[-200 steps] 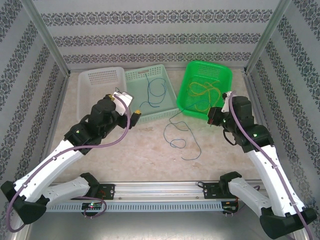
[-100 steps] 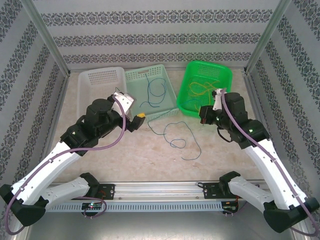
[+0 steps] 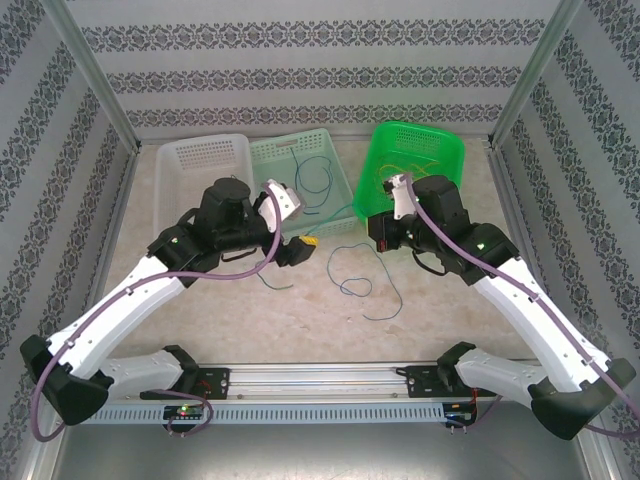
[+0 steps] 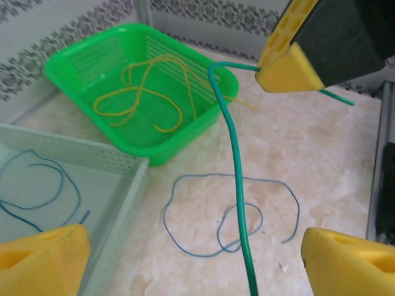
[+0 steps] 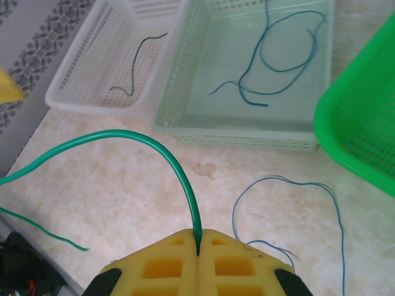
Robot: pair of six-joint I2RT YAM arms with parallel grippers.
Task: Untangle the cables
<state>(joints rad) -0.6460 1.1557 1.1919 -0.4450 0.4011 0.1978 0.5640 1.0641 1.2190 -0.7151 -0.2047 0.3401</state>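
- Top external: the left gripper point(image 3: 305, 247) and the right gripper point(image 3: 383, 232) hang close together over the beige marbled table point(image 3: 300, 330), on the near side of the baskets. A thin blue cable point(image 3: 352, 285) lies looped on the table below them.
- Left wrist: the left gripper's yellow fingers point(image 4: 40, 262) stand wide apart, released. A thin dark green cable point(image 4: 237, 185) runs between them, touching neither, up to the right gripper's tip. Yellow cables point(image 4: 142, 92) lie in the green plastic basket point(image 4: 58, 65).
- Right wrist: the right gripper's fingers point(image 5: 241, 265) are clenched on the dark green cable. Another blue cable point(image 5: 281, 68) lies in the pale teal basket point(image 5: 247, 132), and a short dark cable point(image 5: 137, 58) lies in the white basket point(image 5: 80, 68).
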